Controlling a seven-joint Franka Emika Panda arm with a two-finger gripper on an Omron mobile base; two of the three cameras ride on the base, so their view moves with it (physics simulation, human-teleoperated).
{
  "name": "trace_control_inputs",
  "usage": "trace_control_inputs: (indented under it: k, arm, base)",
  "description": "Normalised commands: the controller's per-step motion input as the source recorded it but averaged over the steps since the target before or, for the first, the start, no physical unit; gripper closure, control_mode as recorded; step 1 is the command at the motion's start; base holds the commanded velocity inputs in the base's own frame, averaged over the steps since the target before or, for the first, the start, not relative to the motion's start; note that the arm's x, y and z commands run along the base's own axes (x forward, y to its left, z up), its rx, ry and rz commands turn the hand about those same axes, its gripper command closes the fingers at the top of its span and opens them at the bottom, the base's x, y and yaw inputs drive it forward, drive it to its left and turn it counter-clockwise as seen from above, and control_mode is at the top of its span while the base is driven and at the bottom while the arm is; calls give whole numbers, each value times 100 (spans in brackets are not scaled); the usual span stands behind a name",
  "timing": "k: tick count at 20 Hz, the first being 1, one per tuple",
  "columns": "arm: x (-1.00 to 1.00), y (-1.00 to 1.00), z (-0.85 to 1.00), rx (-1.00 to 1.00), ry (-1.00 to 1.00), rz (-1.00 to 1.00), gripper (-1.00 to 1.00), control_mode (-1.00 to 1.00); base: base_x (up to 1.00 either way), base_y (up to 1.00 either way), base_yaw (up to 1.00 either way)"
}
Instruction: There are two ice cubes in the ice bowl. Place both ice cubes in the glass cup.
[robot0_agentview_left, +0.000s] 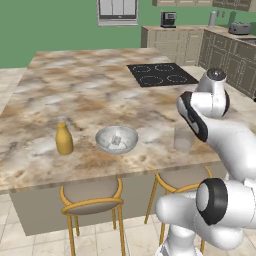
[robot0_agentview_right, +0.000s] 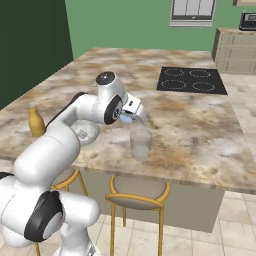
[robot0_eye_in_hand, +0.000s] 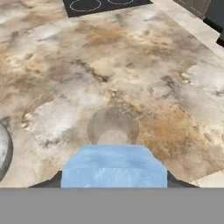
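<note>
Fingers (robot0_eye_in_hand: 113, 183) clamped on one ice cube (robot0_eye_in_hand: 113, 168), held above the glass cup (robot0_eye_in_hand: 113, 127) on the worktop (robot0_eye_in_hand: 144, 74), presumably lined up for the drop; hand view shows the cup's mouth just beyond the cube; left base view shows the ice bowl (robot0_agentview_left: 116, 139), apparently holding the other cube (robot0_agentview_left: 117, 140).

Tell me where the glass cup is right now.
The glass cup stands on the island counter, right of the ice bowl, just below the hand.
</note>
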Motion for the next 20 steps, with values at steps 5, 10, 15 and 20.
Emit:
trace_control_inputs:
  k: [5,10,15,20]
  arm:
    - [6,0,-13,-4,4,-1,100,-100]
    - [31,-20,-19,10,9,0,100,-100]
    - [56,-17,0,11,24,-1,100,-100]
    - [17,0,-1,1,6,0,100,-100]
  base:
    - [0,0,0]
    - [0,0,0]
    - [0,0,0]
    - [0,0,0]
